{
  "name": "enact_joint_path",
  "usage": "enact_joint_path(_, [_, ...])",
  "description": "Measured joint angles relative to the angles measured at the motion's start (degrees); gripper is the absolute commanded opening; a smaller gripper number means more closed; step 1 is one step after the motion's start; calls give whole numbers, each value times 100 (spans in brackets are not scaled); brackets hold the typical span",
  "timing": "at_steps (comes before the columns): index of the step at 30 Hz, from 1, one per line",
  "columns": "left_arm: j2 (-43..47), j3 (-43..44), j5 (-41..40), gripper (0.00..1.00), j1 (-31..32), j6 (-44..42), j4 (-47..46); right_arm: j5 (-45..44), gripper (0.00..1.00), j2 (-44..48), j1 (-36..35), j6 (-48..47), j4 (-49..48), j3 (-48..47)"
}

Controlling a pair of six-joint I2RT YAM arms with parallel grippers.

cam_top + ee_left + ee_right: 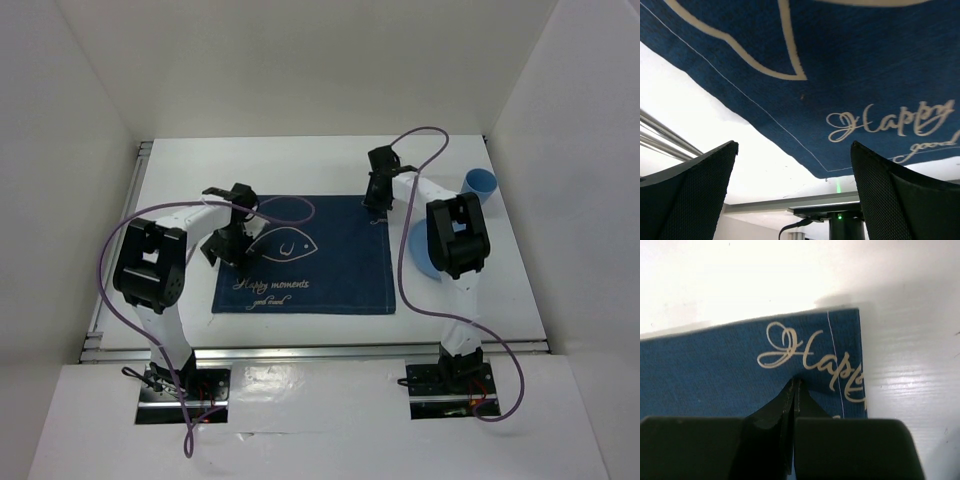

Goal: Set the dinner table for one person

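right gripper (795, 384): jaws pressed together, tips on placemat (715, 370) by its corner, cloth pinch unclear | placemat edges just right and ahead of tips, bare dinner table (910, 355) beyond | left gripper (794, 149): spread wide, empty, above placemat edge

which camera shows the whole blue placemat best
The top view: it shows nearly the whole placemat on the table, fish outline included. The left wrist view shows only one corner with lettering; the right wrist view shows only a corner by the shut right claw.
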State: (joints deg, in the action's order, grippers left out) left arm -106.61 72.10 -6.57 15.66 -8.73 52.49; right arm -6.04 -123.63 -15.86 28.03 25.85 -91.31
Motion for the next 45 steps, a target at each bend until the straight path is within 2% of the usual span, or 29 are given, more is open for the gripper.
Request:
enact_joint_path(4, [4,101,61,100,-4,17,7,-31,0,-144,15,-76,76,-319])
enact_joint_path(9, [28,330,256,100,-109,111,177,-11,0,166,33,-109,17,68])
enact_joint_path(12, [227,450,393,100,-201,168,219,-66,10,400,35,-216,210,87])
enact_joint_path(13, [356,466,439,100,-240,170,216,-111,18,535,35,-229,332,87])
enact_joint_path(15, [605,481,520,100,-326,170,201,-197,27,999,55,-190,509,216])
enact_joint_path(16, [717,479,555,100,-396,170,188,-170,41,1292,103,-144,564,363])
enact_joint_path(17, [807,461,595,98,-481,170,168,-9,76,1733,199,-79,516,678])
enact_joint_path(21, [833,175,662,96,-765,166,-20,297,93,3615,1091,260,619,2065])
enact_joint_path(24, [708,-26,667,96,-780,131,-26,354,96,4509,1943,595,723,2918])
enact_joint_path(27, [573,-101,691,96,-767,105,-70,302,96,5016,2470,1040,955,3628])
enact_joint_path(33, [437,-179,990,94,-758,46,-278,-229,96,5853,2627,2074,1467,4400])
enact_joint_path(38, [278,-433,1161,93,-758,-15,-413,-446,94,5814,2627,2763,1416,4809])
enact_joint_path(45, [170,-485,1349,93,-758,-20,-404,-380,92,5090,2627,3377,1320,5064])
